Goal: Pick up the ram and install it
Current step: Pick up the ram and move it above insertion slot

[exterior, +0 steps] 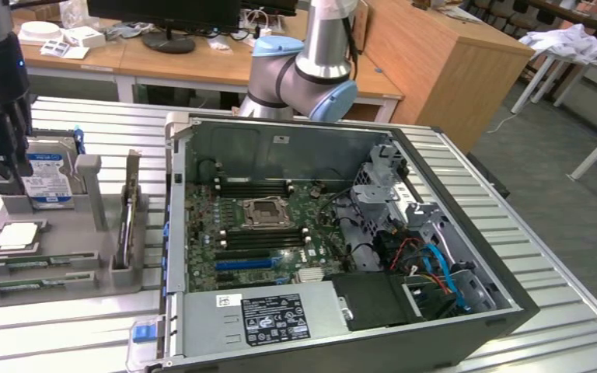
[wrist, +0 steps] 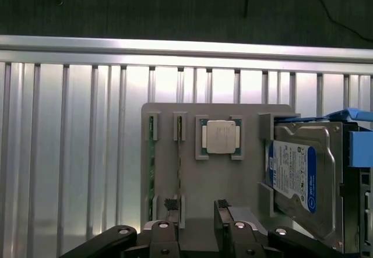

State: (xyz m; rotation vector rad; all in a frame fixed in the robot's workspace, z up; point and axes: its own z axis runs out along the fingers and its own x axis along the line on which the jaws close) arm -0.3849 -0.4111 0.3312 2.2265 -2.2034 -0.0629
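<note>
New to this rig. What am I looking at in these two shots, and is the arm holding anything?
It is a single grey and blue robot arm working over a ribbed metal table. One picture comes from a camera standing off the arm; the other looks down from a camera on the arm's wrist.

On the table lies an open grey desktop computer case with its green motherboard exposed. On the exterior view's left sits a grey plastic parts tray. It holds a silver hard drive with a blue label, a square silver processor chip, and long narrow green circuit-board memory sticks (the ram) standing on edge in slots.

The black gripper hangs over that tray with its fingers apart. It holds nothing; the ram is in the tray, not yet picked up.
</note>
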